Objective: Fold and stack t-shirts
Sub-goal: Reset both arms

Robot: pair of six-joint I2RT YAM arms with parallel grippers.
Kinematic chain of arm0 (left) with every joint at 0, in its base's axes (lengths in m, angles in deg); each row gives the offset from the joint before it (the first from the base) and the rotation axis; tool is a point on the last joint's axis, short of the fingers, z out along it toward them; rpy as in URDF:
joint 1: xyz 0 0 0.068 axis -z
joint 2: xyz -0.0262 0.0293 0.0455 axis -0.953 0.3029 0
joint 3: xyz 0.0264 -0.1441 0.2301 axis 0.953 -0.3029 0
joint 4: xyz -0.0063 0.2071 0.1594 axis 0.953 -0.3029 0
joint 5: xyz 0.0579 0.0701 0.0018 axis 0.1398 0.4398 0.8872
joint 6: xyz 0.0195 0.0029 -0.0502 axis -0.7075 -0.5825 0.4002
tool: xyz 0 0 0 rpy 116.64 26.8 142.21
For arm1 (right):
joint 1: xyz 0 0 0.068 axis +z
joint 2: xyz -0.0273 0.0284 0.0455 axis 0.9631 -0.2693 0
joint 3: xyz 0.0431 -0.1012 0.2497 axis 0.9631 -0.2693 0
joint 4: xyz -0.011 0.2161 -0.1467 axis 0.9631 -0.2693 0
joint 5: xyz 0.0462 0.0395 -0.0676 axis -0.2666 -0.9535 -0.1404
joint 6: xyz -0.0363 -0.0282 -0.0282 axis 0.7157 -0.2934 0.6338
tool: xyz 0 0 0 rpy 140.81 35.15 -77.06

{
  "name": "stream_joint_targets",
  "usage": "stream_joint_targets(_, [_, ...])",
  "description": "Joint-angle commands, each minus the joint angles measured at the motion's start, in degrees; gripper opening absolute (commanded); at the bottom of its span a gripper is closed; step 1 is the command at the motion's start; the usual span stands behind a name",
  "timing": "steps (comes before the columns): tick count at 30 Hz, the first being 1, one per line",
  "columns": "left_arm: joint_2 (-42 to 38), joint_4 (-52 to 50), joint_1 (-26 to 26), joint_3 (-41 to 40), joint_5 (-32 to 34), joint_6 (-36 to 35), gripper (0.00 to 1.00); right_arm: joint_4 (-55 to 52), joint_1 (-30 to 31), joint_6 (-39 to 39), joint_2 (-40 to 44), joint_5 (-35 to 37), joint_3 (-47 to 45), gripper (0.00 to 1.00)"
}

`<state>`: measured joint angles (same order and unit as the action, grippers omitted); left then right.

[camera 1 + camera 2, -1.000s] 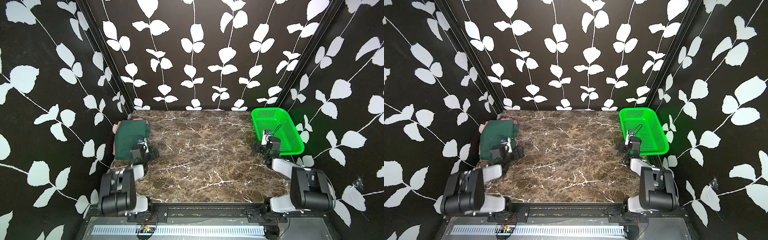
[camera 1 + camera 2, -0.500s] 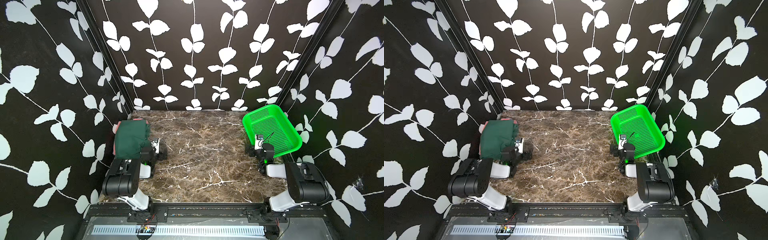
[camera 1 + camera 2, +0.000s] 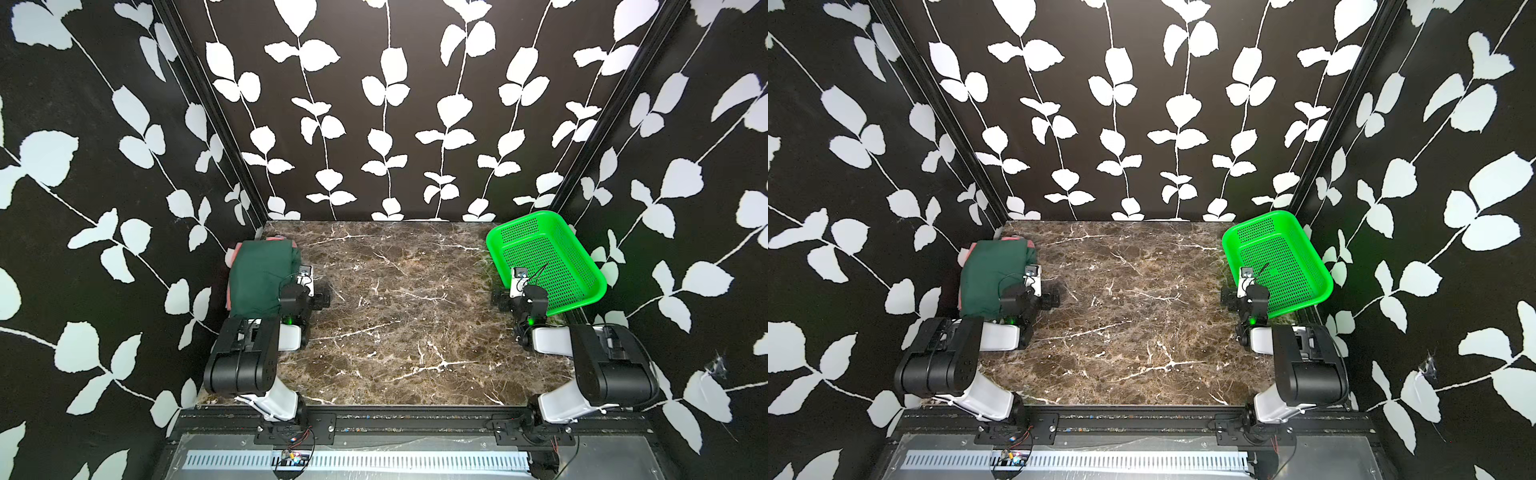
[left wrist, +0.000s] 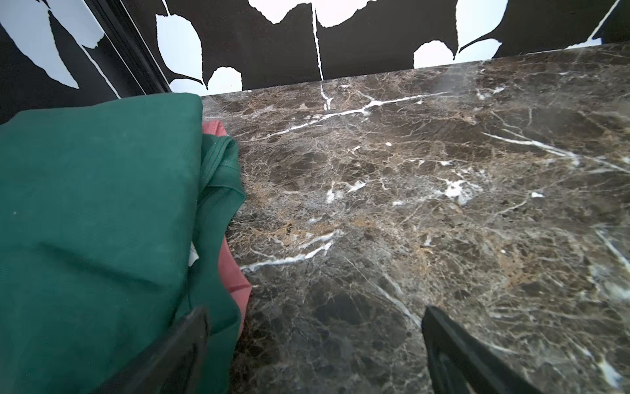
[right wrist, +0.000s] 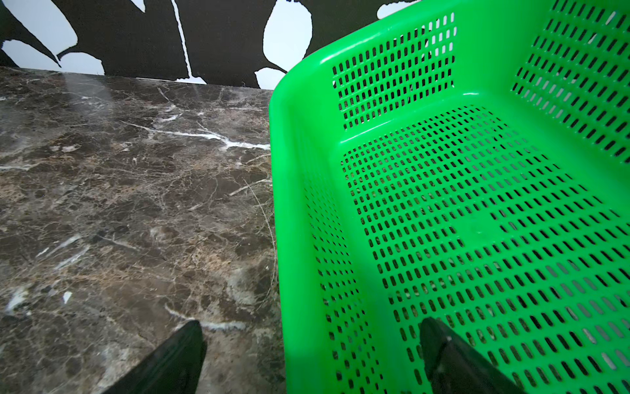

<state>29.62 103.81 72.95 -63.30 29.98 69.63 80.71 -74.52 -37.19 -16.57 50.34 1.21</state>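
The t-shirts lie stacked at the table's far left. A folded dark green t-shirt [image 3: 257,276] [image 3: 992,276] [image 4: 92,221] is on top. A salmon-pink t-shirt [image 4: 235,273] shows as an edge beneath it. My left gripper [image 3: 307,291] [image 4: 315,312] is open beside the stack's right edge. One finger hangs over the green cloth and the other over bare marble, with nothing between them. My right gripper [image 3: 517,297] [image 5: 312,324] is open and straddles the green basket's near-left wall without touching it, one finger outside and one inside.
The bright green perforated basket [image 3: 582,286] [image 3: 1312,291] [image 5: 283,204] sits skewed at the far right, with nothing in it. Brown marble table [image 3: 415,311] spans the middle. Leaf-patterned walls close in the left, right and back. Both arms are folded low near the front corners.
The basket has turned and slid a little to the left. Both arms have stayed folded near the front edge. The left gripper has shifted right off the stack. Both grippers stayed open.
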Motion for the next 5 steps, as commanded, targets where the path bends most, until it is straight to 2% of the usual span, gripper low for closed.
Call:
stream_joint_targets(1, [-1.42, 0.25, 0.17, 0.03, 0.48, 0.42, 0.99, -1.37, 0.31, 0.08, -0.17, 0.52, 0.99, 0.99])
stream_joint_targets(5, [-1.36, 0.26, 0.19, 0.07, 0.49, 0.46, 0.99, -0.69, 0.31, 0.08, 0.09, 0.57, 0.64, 0.99])
